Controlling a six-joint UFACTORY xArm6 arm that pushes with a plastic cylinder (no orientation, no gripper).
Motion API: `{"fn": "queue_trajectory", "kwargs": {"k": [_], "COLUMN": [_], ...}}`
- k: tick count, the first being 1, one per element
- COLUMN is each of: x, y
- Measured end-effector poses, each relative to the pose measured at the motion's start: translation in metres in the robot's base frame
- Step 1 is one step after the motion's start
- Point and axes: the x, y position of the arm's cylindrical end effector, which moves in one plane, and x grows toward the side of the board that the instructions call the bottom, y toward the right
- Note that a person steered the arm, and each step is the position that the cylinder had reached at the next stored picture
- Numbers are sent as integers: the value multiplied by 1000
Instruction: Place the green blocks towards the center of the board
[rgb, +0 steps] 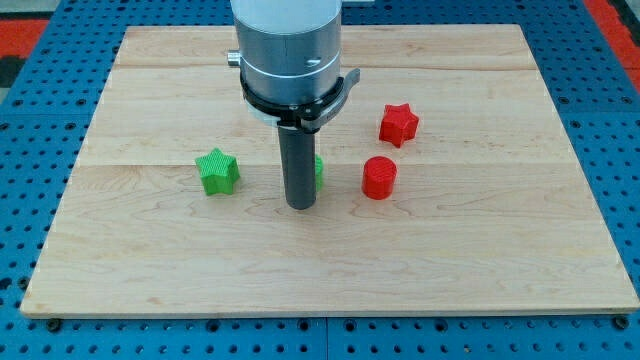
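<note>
A green star block sits left of the board's middle. A second green block is mostly hidden behind my rod; only a sliver shows on the rod's right side, and its shape cannot be made out. My tip rests on the board just in front of that hidden green block, right of the green star. A red star block lies to the upper right. A red cylinder block lies right of my tip.
The wooden board lies on a blue perforated table. The arm's grey body hangs over the board's top middle and hides what lies behind it.
</note>
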Motion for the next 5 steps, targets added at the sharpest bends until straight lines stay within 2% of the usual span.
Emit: {"fn": "queue_trajectory", "kwargs": {"k": [2,5], "x": [-26,-4], "y": [-18,-5]}}
